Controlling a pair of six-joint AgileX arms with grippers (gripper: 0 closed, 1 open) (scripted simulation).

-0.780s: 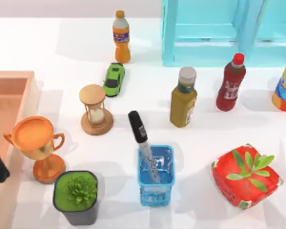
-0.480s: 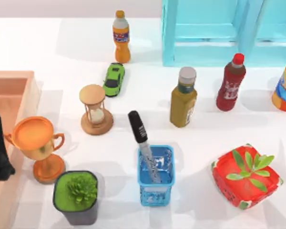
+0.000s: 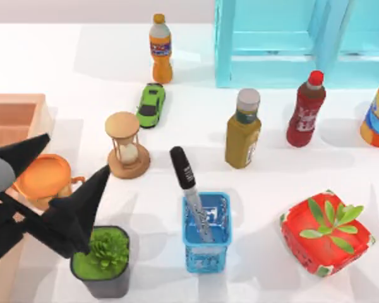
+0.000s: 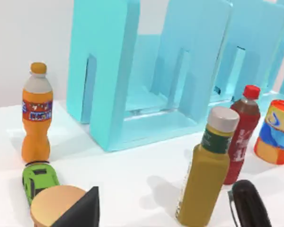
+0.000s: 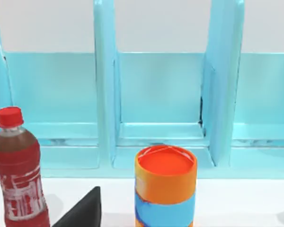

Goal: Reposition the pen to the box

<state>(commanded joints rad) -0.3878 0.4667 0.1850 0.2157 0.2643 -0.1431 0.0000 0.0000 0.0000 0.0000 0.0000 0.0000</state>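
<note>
Top view: black-capped, silver-barrelled pen leaning in blue cup, wooden box at nine o'clock, left gripper spread wide above trophy, white table; left wrist view: pen cap beside mustard-coloured bottle; right wrist view: orange can, turquoise shelf, right fingers' spacing untellable.

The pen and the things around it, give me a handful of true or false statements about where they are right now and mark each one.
1. The pen stands tilted in the blue cup, black cap up. True.
2. The pen already lies in the box. False: the box is at the table's left edge and the pen is in the cup.
3. The left pincer is open, over the trophy and beside the hourglass. True.
4. The left pincer grips the pen. False: it is well to the left of the pen, holding nothing.
5. The green toy car sits between the hourglass and the orange bottle. True.
</note>
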